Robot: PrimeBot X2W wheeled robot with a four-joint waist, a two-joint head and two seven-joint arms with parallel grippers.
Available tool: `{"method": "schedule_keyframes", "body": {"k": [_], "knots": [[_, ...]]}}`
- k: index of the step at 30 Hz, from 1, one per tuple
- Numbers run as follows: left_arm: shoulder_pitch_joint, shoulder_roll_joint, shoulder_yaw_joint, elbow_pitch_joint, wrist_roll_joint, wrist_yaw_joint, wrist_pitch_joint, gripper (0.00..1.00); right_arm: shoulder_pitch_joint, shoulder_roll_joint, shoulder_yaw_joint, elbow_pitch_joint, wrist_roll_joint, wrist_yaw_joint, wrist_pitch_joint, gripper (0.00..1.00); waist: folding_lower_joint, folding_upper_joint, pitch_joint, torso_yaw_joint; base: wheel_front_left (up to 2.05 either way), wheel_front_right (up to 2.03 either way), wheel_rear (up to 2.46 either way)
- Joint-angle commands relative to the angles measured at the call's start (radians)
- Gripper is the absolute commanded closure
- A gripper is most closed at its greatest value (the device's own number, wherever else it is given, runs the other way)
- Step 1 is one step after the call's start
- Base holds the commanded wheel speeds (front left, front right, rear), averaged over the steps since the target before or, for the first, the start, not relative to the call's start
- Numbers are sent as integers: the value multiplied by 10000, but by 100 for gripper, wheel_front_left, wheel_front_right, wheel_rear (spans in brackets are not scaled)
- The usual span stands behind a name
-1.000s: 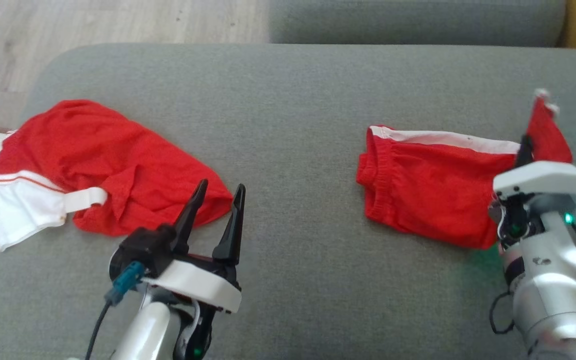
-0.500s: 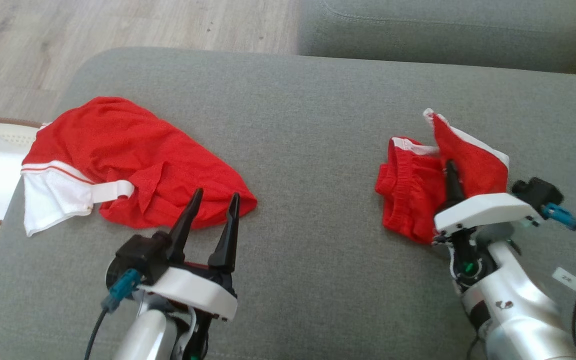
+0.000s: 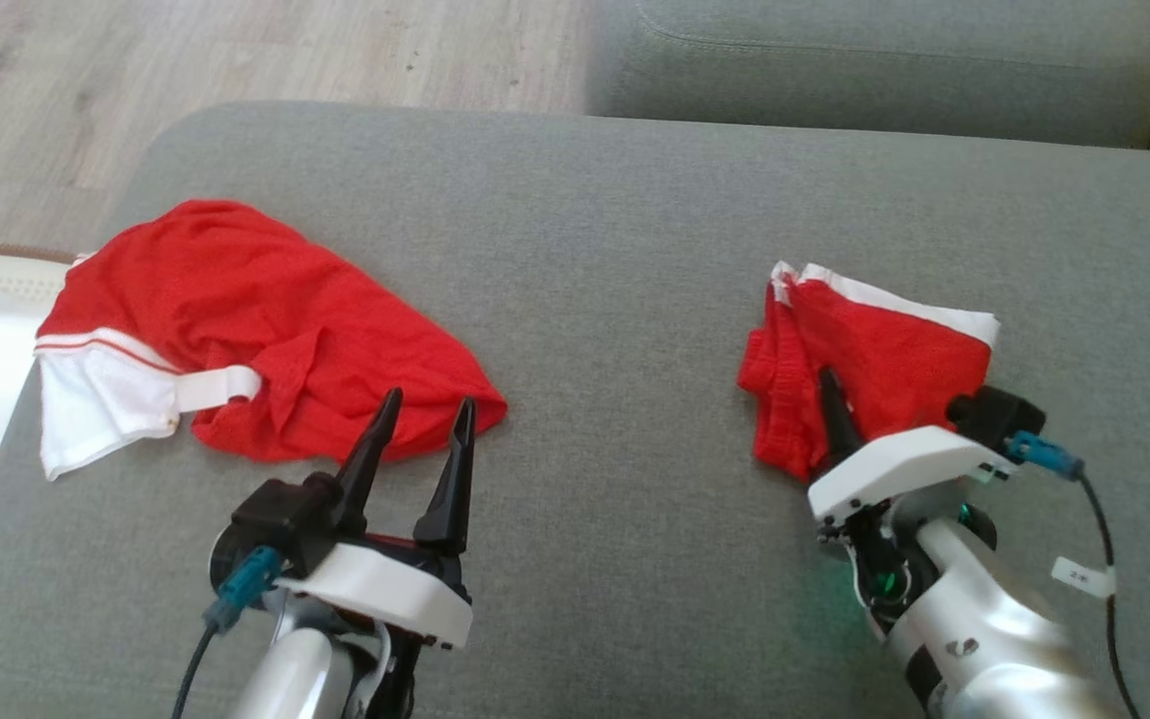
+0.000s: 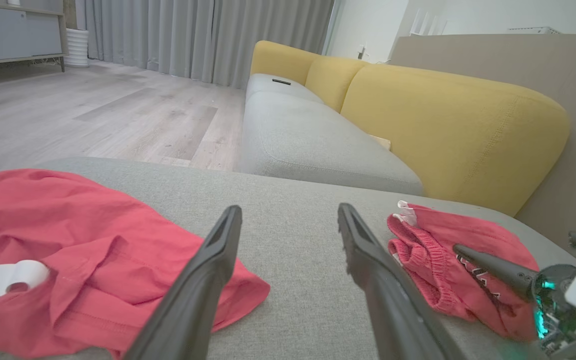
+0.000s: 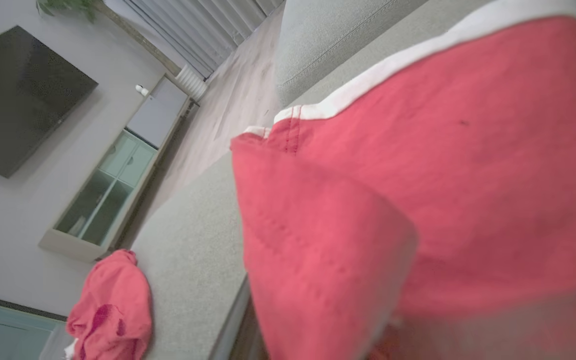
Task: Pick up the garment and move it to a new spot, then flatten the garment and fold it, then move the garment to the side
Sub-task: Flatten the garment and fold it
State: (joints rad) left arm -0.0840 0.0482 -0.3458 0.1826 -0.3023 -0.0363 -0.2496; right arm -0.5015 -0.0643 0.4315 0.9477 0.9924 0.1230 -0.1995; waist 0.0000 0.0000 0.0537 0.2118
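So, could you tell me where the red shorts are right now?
The shorts lie on the cushion at the right of the head view, held by the right gripper, well apart from the shirt.

I see soft, even daylight in the head view: there are no hard shadows, only a faint one on the grey cushion (image 3: 615, 250) under the left gripper (image 3: 432, 397). A green lamp glow tints the cushion beside the right forearm (image 3: 974, 649), whose silver shell shows mild glare. The left wrist view is bright, with wide-angle bending toward its edges and soft focus near the bottom. In the right wrist view the red garment (image 5: 468, 150) lies too close to the lens and blurs heavily along the bottom edge.
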Motion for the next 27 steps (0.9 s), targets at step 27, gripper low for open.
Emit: {"method": "schedule_keyframes", "body": {"k": [27], "knots": [[-133,20,871,-845,-63,134,-122,0,115,-187,1726,-1859,-1513,77,-15,0,0,0,-317,-1580,0,0,0]]}}
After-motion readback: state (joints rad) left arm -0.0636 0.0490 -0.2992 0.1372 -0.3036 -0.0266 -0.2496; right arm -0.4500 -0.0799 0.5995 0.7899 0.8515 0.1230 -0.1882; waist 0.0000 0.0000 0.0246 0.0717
